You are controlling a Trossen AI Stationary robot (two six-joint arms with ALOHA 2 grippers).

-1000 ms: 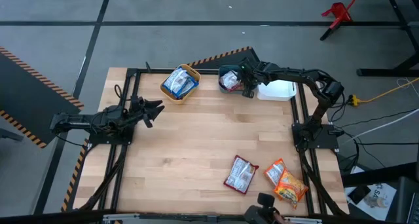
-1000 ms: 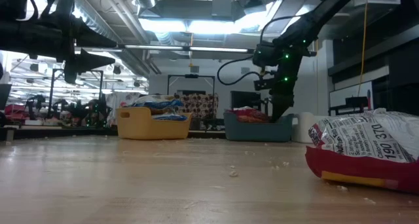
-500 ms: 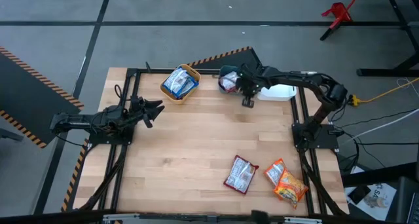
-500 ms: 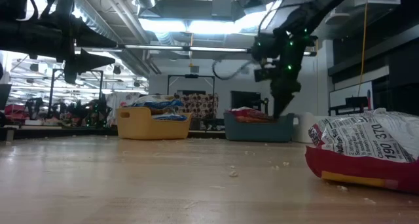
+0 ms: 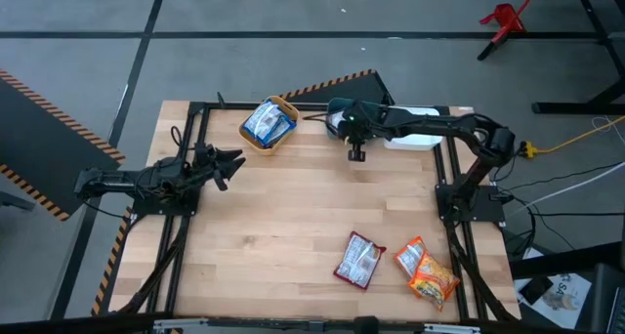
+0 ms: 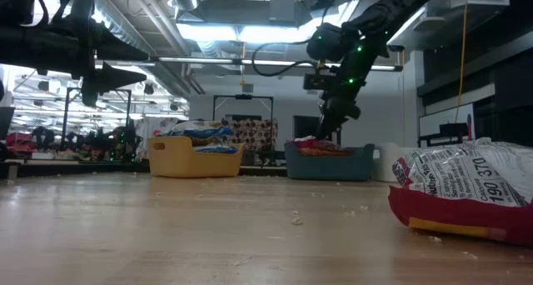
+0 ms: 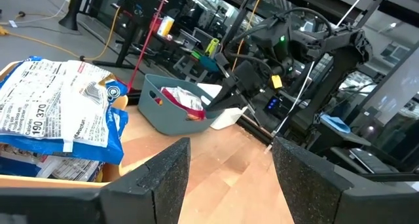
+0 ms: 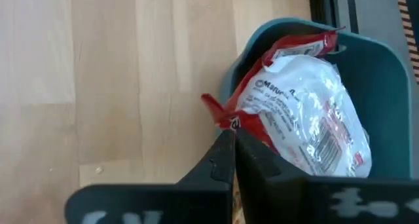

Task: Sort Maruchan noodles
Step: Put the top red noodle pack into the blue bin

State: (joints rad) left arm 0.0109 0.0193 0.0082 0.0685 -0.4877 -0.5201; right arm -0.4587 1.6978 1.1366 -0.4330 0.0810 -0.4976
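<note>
Fingers pressed together and empty on the right gripper (image 8: 232, 160) above the teal bin (image 8: 386, 112); next dark red packet (image 5: 357, 260) looks light, crinkly — pinch an edge.

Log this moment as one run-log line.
right gripper: shut, empty, beside teal bin | left gripper: open, idle | loose packets: dark red packet, orange packets

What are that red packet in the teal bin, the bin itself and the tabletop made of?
The red packet looks like thin glossy plastic film: it is crinkled and catches light. The teal bin seems moulded plastic, matte, with smooth rounded walls. The tabletop looks like pale wood planks, with visible grain and seams.
</note>
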